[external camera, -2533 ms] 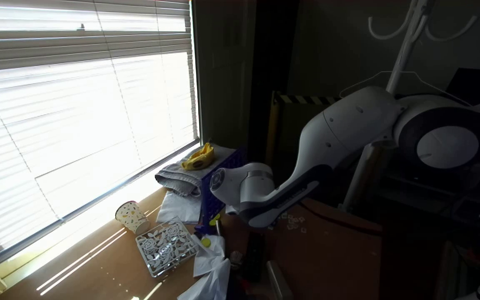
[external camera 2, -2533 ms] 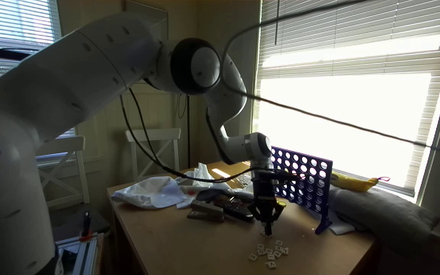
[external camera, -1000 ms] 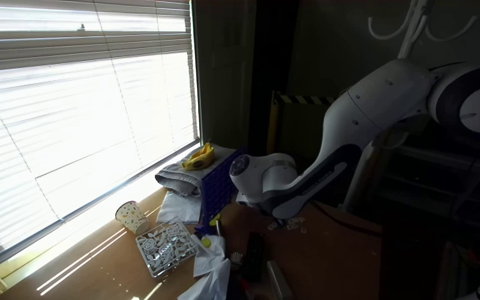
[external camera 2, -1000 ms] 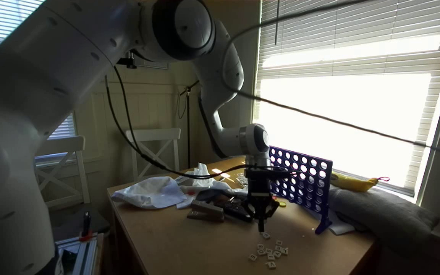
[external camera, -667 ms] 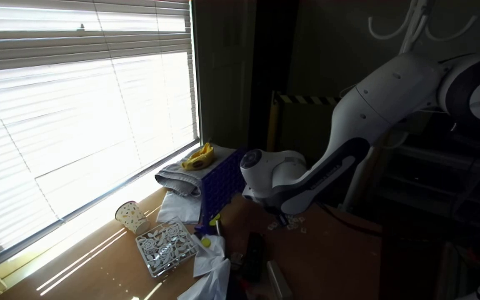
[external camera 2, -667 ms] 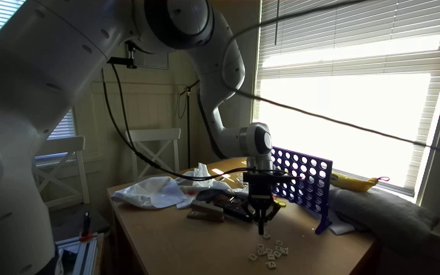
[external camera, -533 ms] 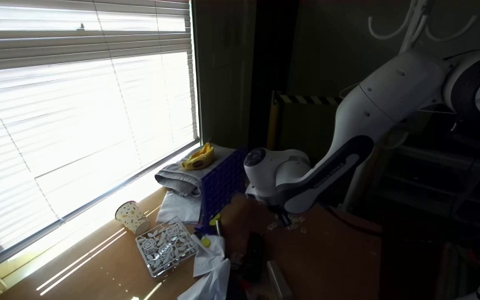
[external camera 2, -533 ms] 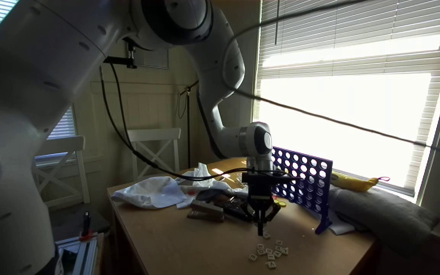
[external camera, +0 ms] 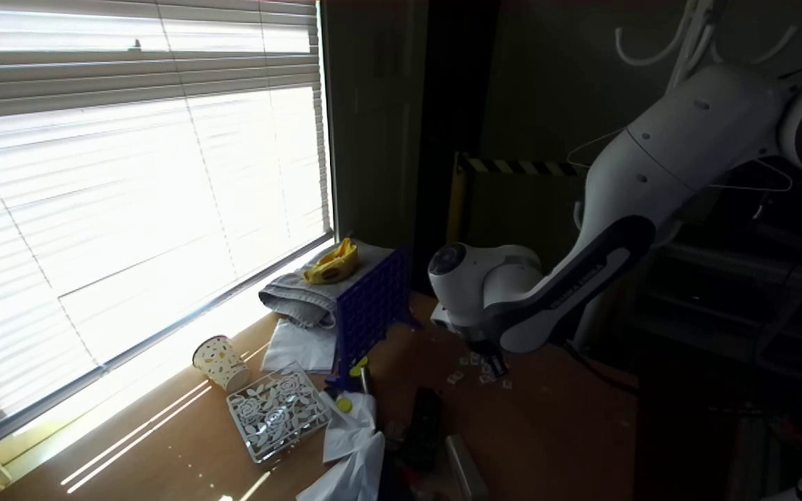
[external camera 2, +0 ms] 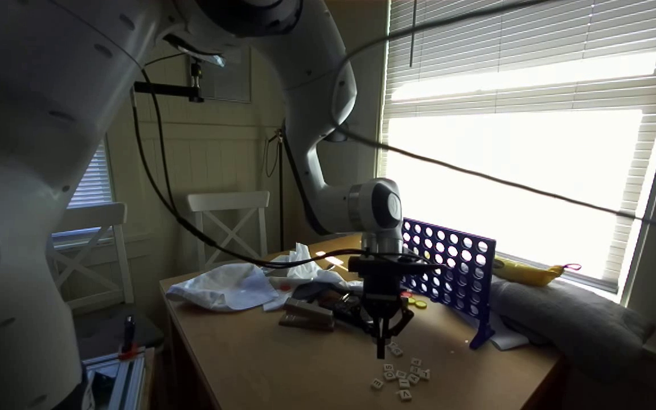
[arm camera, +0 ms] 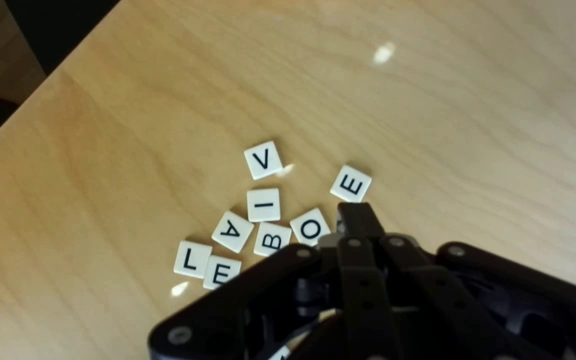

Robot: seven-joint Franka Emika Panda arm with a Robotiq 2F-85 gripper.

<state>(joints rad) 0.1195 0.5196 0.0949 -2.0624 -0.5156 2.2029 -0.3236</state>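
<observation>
Letter tiles [arm camera: 272,239]: white, they lie scattered on the wooden counter [arm camera: 93,175], V, I and B legible.
Pincer [external camera 2: 381,354]: fingers together, it points down near the tiles; contact with anything is unclear.
Blue grid [external camera: 372,299]: stands upright beside a grey cloth [external camera: 300,306] topped by a yellow pouch [external camera: 335,263].

8 readable letter tiles [arm camera: 263,205] in wrist view, 2 chairs [external camera 2: 229,200], 1 cup [external camera: 220,363]
</observation>
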